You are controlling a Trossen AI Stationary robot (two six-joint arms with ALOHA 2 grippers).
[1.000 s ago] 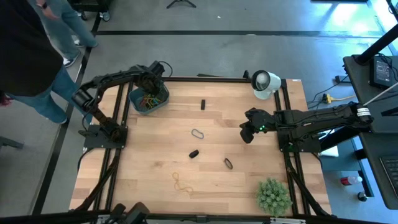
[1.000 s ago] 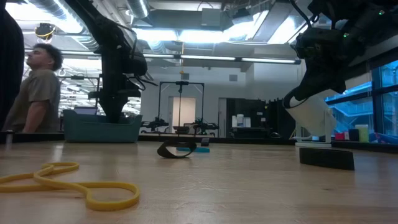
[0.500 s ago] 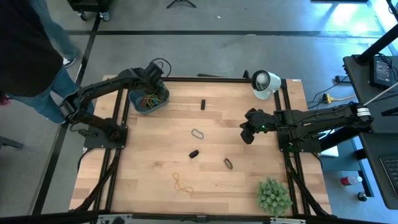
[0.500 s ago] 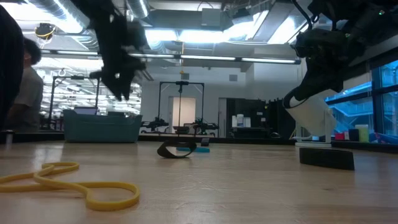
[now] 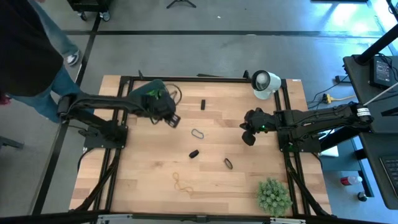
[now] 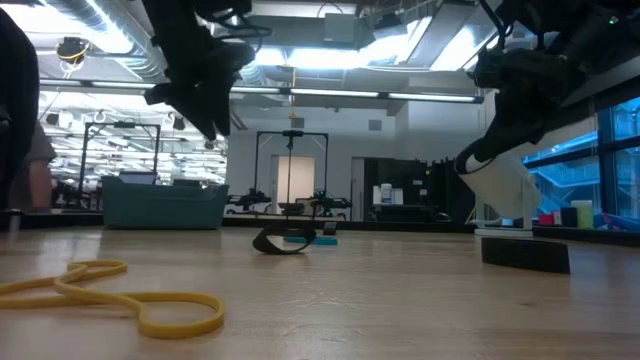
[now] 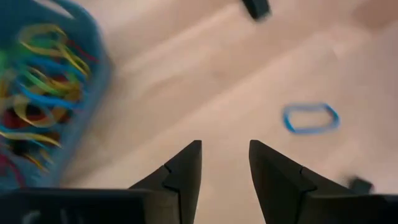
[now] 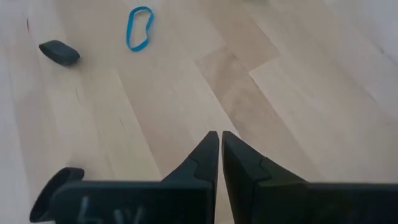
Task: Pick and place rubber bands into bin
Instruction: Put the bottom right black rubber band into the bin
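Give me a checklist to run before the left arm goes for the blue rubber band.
1. Left claw open and empty: ok; a gap shows between its fingers and nothing sits in it.
2. Blue rubber band in sight and lying free on the table: ok; no other thing touches it.
3. Left claw clear of the bin: ok; the bin lies off to one side of the fingers.
4. Right claw out of the way: ok; it is shut, empty, and on the table's right side.
5. Bin has room for more bands: cannot tell; many coloured bands already lie inside.
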